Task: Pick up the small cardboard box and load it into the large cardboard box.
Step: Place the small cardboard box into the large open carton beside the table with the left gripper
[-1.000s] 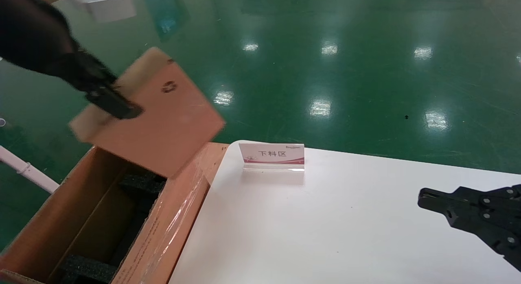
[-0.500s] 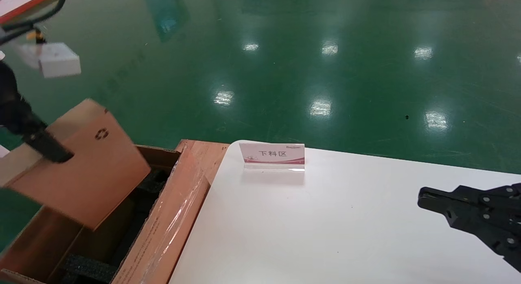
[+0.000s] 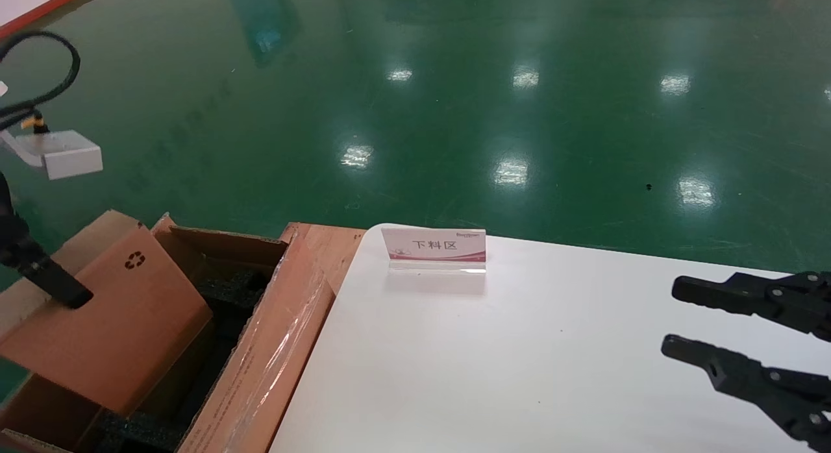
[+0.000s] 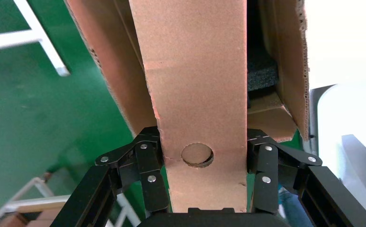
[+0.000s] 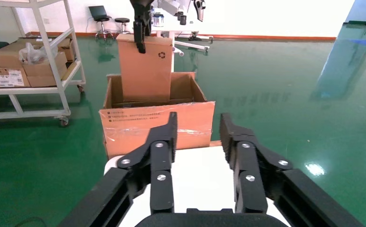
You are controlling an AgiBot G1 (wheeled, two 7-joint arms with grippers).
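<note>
The left gripper (image 4: 200, 177) is clamping the small cardboard box (image 3: 107, 320) by its narrow edge near the round hole, holding it tilted with its lower part dipping into the large cardboard box (image 3: 272, 349) beside the white table (image 3: 519, 362). The right gripper (image 3: 672, 317) is hovering over the table, fingers spread apart

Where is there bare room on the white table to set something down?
The white table is bare between the sign and the open right gripper. The large box is crowded: the left gripper holds the small box in it.
</note>
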